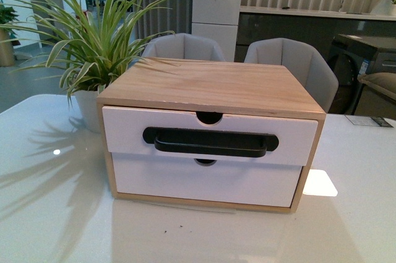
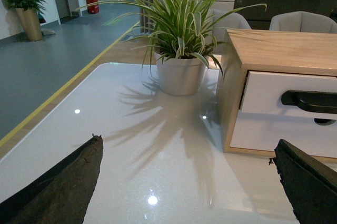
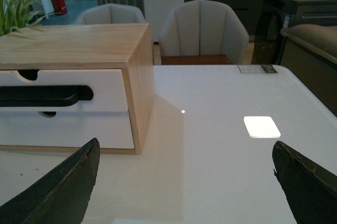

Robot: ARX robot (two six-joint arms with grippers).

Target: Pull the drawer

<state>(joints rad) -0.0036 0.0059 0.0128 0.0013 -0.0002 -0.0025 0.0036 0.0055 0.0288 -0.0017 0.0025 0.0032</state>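
Observation:
A wooden cabinet (image 1: 216,86) stands mid-table in the front view. Its upper drawer (image 1: 124,130) has a white front, a long black bar handle (image 1: 210,142) on a black oval plate and a semicircular notch at its top edge; it sits slightly proud of the plain white drawer front (image 1: 204,182) below. Neither arm shows in the front view. My left gripper (image 2: 187,153) is open over bare table, left of the cabinet (image 2: 279,50), the drawer (image 2: 263,95) off to one side. My right gripper (image 3: 184,153) is open, to the right of the cabinet (image 3: 79,45) and drawer (image 3: 110,89).
A potted spider plant (image 1: 86,52) in a white pot (image 2: 180,76) stands by the cabinet's left rear corner. Two grey chairs (image 1: 291,59) sit behind the white table (image 1: 55,213). A bright light patch (image 3: 261,127) lies on the table right of the cabinet.

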